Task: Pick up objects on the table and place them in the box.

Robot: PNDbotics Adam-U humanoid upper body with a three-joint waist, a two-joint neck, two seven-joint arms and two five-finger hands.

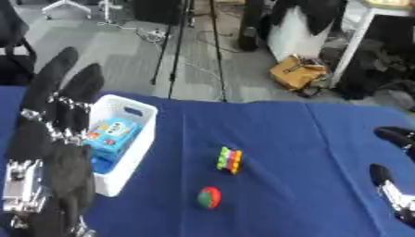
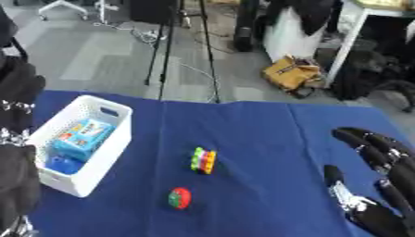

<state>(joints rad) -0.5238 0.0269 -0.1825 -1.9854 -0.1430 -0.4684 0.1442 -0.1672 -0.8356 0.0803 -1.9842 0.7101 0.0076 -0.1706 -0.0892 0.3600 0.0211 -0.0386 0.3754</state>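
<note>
Box: white basket-style box point(image 2: 110, 139) sits on the left side of the counter point(image 2: 267, 139), blue cloth on it. Already has a light blue packet point(image 2: 81, 135) and something darker blue point(image 2: 58, 165) under it.
Stuff still out: a striped multicolour block point(image 2: 204, 160) near the middle, and a red and green ball point(image 2: 180, 197) just in front of it, a bit closer to me. They're near each other but not touching.
Left robot hand: left robot hand point(image 1: 57, 134) is up right beside the box, fingers straight and spread, holding nothing.
Right robot hand: right robot hand point(image 2: 381, 185) is moving at the right edge, fingers relaxed and open, also empty. Well apart from both items.
Step I'm on: my guess is reaching for the next item, nothing grabbed yet.
How I'd do it: I'd take the ball first since it's nearest, come straight down with the fingers open around it, since it'll probably roll if I nudge it sideways.
Watch out: don't clip the block on the way in, and lift clear of the box wall before dropping.
</note>
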